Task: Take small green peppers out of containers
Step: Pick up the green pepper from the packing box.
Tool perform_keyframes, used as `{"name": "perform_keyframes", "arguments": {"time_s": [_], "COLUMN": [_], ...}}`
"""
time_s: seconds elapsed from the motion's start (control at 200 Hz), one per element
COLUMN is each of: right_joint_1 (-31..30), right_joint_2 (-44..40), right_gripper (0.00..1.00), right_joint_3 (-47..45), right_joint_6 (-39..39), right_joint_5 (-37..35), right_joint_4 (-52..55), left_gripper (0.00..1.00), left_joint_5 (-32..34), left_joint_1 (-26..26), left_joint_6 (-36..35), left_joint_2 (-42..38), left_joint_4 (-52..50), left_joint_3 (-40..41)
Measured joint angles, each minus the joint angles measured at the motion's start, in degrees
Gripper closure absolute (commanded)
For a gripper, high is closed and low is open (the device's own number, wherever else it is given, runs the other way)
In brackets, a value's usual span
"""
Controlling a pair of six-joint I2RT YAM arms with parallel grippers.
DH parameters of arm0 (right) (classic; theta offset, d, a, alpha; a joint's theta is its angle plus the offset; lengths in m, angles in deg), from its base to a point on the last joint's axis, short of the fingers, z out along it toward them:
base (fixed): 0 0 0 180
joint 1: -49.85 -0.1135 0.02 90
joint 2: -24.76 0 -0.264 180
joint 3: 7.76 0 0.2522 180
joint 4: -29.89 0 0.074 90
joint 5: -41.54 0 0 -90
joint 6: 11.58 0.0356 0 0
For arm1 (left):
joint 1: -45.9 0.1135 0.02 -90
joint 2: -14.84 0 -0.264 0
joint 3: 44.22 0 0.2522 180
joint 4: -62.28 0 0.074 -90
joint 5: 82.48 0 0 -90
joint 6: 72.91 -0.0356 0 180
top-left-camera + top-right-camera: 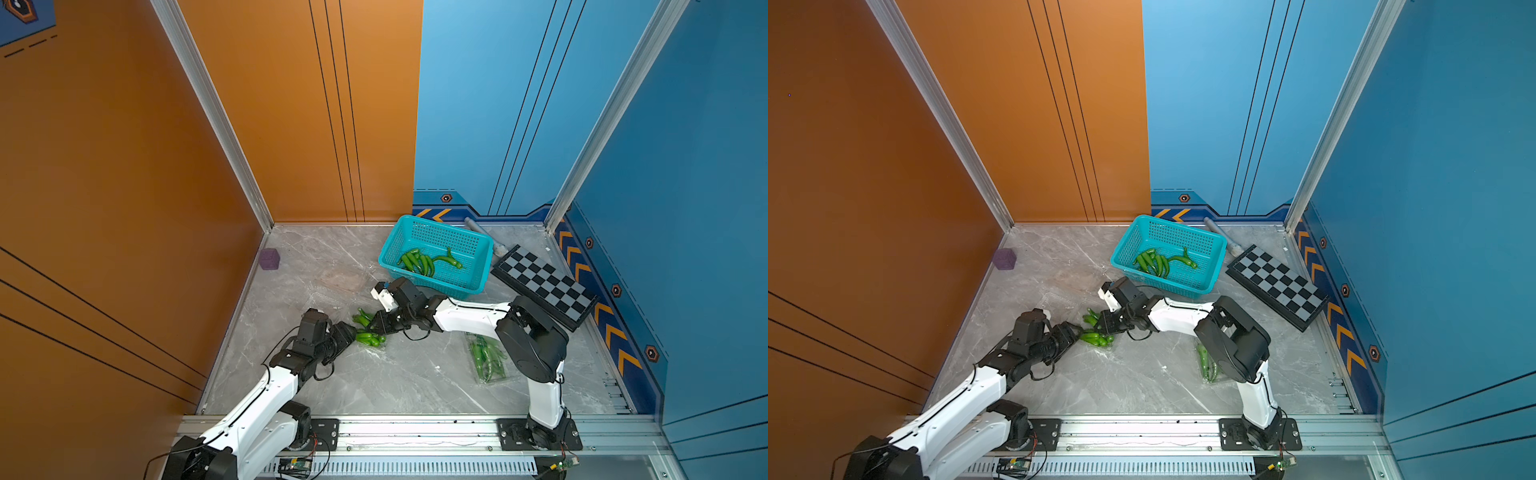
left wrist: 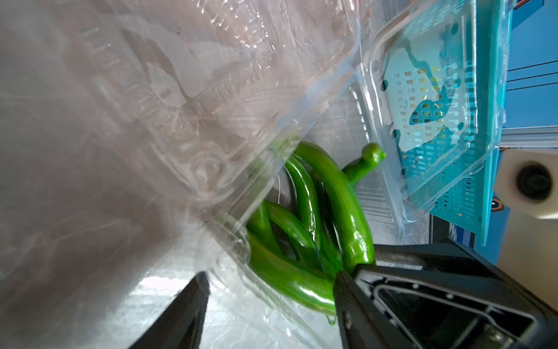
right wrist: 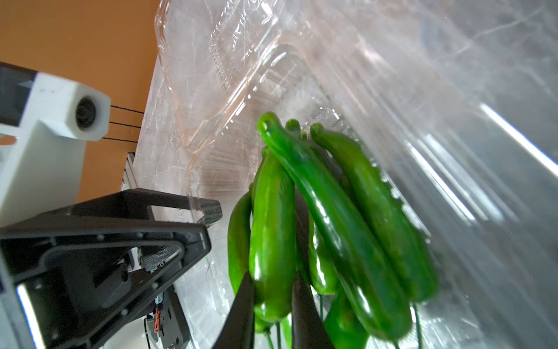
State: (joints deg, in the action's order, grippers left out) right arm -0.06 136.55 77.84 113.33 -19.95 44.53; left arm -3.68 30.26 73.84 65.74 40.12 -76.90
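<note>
My right gripper (image 3: pixel 273 275) clamps one green pepper (image 3: pixel 271 229) in the clear container (image 3: pixel 217 90) — my left gripper (image 2: pixel 273 273) stands spread wide at its rim.

The right arm (image 1: pixel 532 340) covers part of one container (image 1: pixel 494 374) in both top views, its small green peppers (image 1: pixel 484 355) just a smudge. In the left wrist view the clear lid (image 2: pixel 136 121) is all blur.

Glossy bright-green peppers (image 1: pixel 370 332), a teal basket (image 1: pixel 440 239) pierced with a grid of holes, a black-and-grey chequered board (image 1: pixel 544 286) far right, a purple block (image 1: pixel 269 259) far left, a grey white-veined tabletop (image 1: pixel 395 382).
</note>
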Motion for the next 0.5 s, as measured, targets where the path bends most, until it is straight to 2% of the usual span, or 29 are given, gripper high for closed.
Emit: {"name": "perform_keyframes", "arguments": {"time_s": [0.5], "right_joint_1": [3.02], "right_joint_2": [-7.98], "right_gripper": [0.90], "right_joint_3": [0.00], "right_joint_6": [-1.95], "right_joint_5": [-0.22], "right_joint_4": [3.04], "left_gripper": [0.32], "left_joint_5": [-0.20], "left_joint_1": [0.70], "left_joint_6": [0.00], "left_joint_2": [-0.66], "left_joint_4": [-0.17], "left_joint_3": [0.00]}}
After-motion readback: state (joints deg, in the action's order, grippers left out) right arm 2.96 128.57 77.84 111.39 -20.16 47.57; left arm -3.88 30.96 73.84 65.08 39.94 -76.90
